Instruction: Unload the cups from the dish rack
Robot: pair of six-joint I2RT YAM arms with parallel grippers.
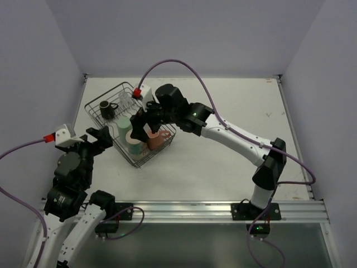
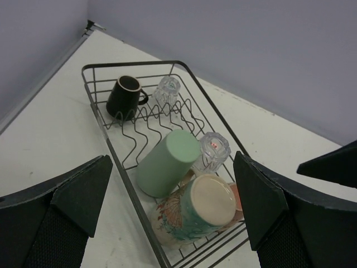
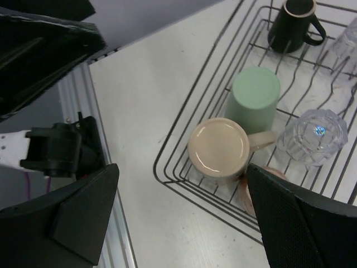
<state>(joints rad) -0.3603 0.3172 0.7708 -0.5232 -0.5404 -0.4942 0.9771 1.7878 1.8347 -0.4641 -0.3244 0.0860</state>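
Observation:
The black wire dish rack (image 1: 106,93) sits left of the table's middle. In it stand a black mug (image 2: 124,96) and a clear glass (image 2: 167,89) at the far end. A pale green cup (image 2: 167,163), a second glass (image 2: 213,151) and a cream patterned mug (image 2: 198,215) stand upside down at the near end. A salmon-pink mug (image 3: 248,195) peeks out beside the cream mug (image 3: 218,148). My right gripper (image 1: 144,125) hovers open above the rack's near end, holding nothing. My left gripper (image 1: 100,135) hangs open just left of the rack, touching nothing.
An aluminium rail (image 1: 184,209) runs along the table's near edge, with both arm bases on it. Grey walls close in the back and sides. A purple cable (image 1: 178,64) arcs above the rack's far end. The white tabletop (image 1: 251,106) stretches to the rack's right.

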